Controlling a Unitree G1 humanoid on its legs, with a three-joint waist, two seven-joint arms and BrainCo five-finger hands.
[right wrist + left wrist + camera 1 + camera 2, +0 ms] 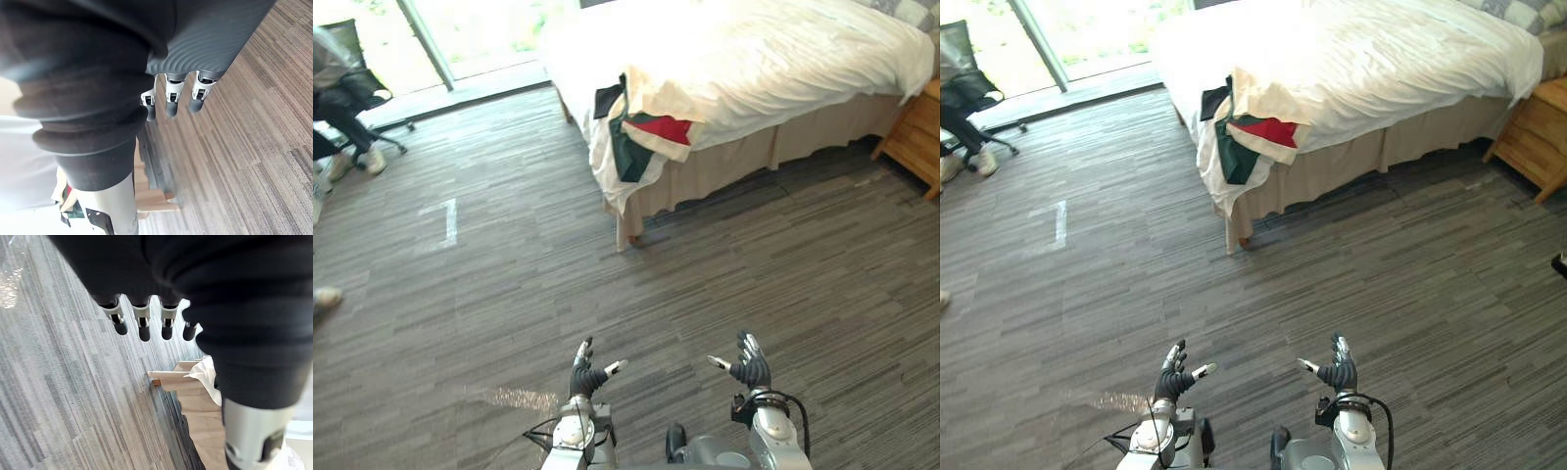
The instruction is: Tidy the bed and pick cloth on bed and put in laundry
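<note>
A bed (pixel 783 59) with a rumpled white cover stands at the back, some way ahead of me. A cloth (pixel 641 132) in red, dark green, black and cream hangs over the bed's near left corner, draping down toward the beige bed skirt. My left hand (pixel 585 372) and right hand (pixel 749 364) are held low over the floor at the front, palms facing each other. Both are open with straight fingers and hold nothing. The left hand's fingers (pixel 142 325) and the right hand's fingers (pixel 171 98) point toward the bed corner.
Grey striped carpet (pixel 509 294) lies between me and the bed. A wooden nightstand (pixel 915 132) stands at the bed's right. At the far left a person (pixel 337 88) sits on an office chair by the window. White tape marks (pixel 445 220) sit on the floor.
</note>
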